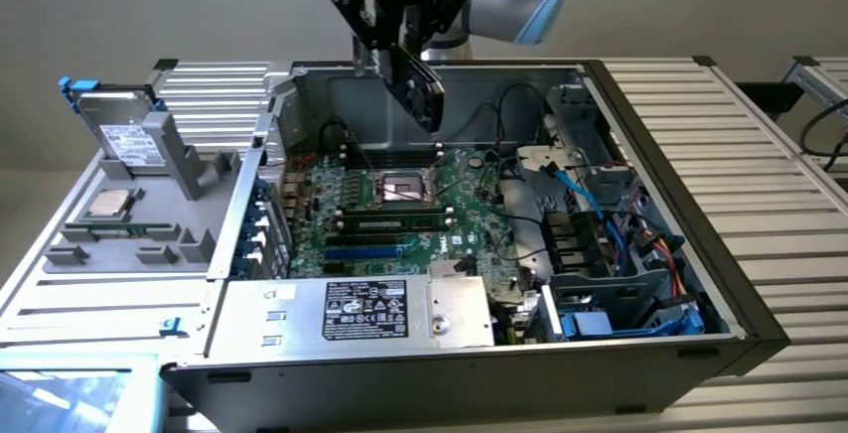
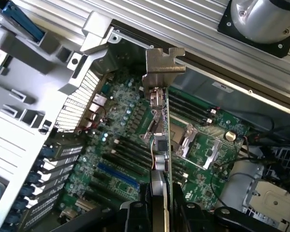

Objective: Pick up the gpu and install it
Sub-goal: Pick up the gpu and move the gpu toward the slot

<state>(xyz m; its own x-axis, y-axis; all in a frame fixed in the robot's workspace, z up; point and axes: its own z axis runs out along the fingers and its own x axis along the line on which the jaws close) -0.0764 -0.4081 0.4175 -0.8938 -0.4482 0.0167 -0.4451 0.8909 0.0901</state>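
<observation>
Above the open computer case (image 1: 694,205), the end effector (image 1: 397,44) is clamped on the gpu (image 1: 416,95), which hangs clear of everything. Its long axis points down and away from the grip, with the silver bracket (image 2: 164,62) at the far end. Below lies the motherboard (image 1: 397,205) — its blue slot (image 1: 361,251) sits well apart from the card — and cables (image 1: 583,195) crowd the exterior view's right.

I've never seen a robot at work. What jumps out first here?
The gripper holds the gpu in the air over the open computer case. Below it lies the green motherboard, and a silver hard drive stands on the grey tray at the exterior view's left.
</observation>
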